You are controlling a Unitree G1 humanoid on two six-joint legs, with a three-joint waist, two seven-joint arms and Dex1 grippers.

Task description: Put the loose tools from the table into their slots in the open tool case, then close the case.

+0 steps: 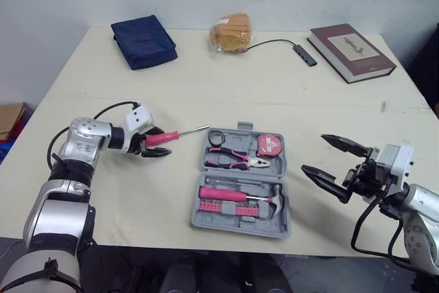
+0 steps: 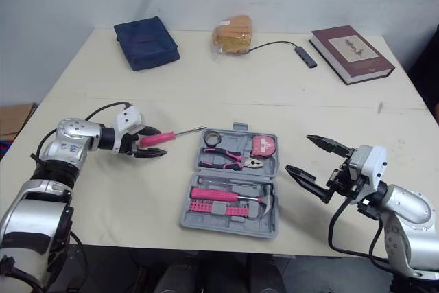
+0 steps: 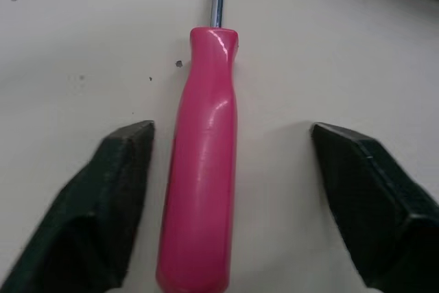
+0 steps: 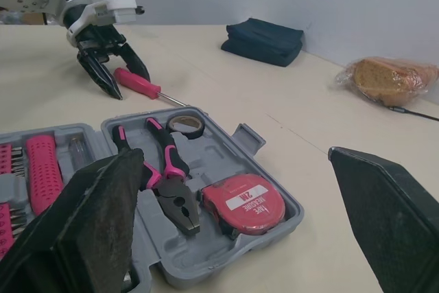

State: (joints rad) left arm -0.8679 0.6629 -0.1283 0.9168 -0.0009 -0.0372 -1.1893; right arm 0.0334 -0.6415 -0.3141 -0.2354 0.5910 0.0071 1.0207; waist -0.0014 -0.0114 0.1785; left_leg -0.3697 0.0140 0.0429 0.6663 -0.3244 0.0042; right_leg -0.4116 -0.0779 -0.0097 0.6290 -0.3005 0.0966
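L gripper [image 3: 230, 132] low, jaws wide astride pink screwdriver [image 3: 202, 169] handle; R gripper [image 1: 313, 152] wide, beside tool case [image 1: 240, 214].

Loose tools: you have one screwdriver [image 1: 168, 136].
Tool case [image 1: 278, 167]: one, open.
Inside it you can count: one pliers [image 1: 236, 161], one tape measure [image 1: 269, 145], one hammer [image 1: 236, 195], one tape roll [image 1: 218, 136].
Far side: one pouch [image 1: 143, 41], one bread bag [image 1: 232, 32], one book [image 1: 351, 51], one cable hub [image 1: 304, 54].
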